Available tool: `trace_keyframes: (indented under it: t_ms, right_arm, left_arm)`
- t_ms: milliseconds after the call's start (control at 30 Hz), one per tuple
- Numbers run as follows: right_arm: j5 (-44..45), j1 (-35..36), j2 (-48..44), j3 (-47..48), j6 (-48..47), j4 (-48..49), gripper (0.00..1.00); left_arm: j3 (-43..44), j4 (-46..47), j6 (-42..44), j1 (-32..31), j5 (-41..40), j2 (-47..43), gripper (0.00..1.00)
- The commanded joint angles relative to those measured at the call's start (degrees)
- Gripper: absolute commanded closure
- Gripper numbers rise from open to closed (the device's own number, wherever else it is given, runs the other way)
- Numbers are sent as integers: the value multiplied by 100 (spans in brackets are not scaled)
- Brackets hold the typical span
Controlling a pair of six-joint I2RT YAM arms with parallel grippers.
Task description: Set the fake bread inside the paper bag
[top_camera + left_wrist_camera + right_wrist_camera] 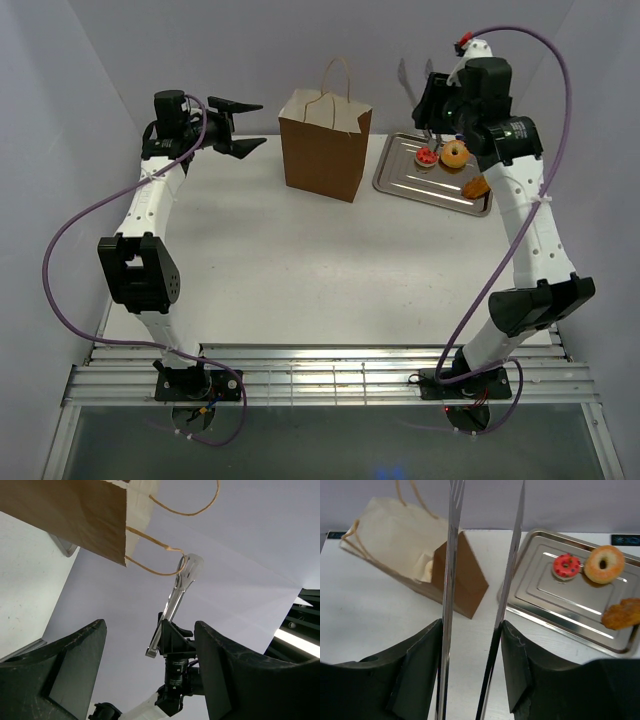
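Observation:
The brown paper bag [325,145] stands upright at the back middle of the table, its mouth open [400,540]. To its right, three pieces of fake bread lie on the silver tray [400,182]: a red-topped tart [427,157], an orange ring donut [455,153] and a golden-brown bun [476,187]. High over the tray's left end, my right gripper [437,108] holds metal tongs [451,580]. The tong arms stand apart with nothing between them. My left gripper [242,125] hangs open in the air left of the bag, holding nothing.
In the left wrist view the bag's handles [155,542] and the tongs [180,587] show beyond my open fingers. White walls close in at the back and on both sides. The tray [555,605] lies close to the bag's right side.

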Motion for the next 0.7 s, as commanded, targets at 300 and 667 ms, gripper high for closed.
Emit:
trace_keyframes:
  t_ms: [300,667]
  right_arm:
    - [355,-2071,-412,-486,1106,-853,47]
    - [29,-2407,0,-1217,1633,-880,44]
  left_arm:
    - [-624,346,-251,36,304,-662,19]
    - [-941,759,-480,36,401,-759,20]
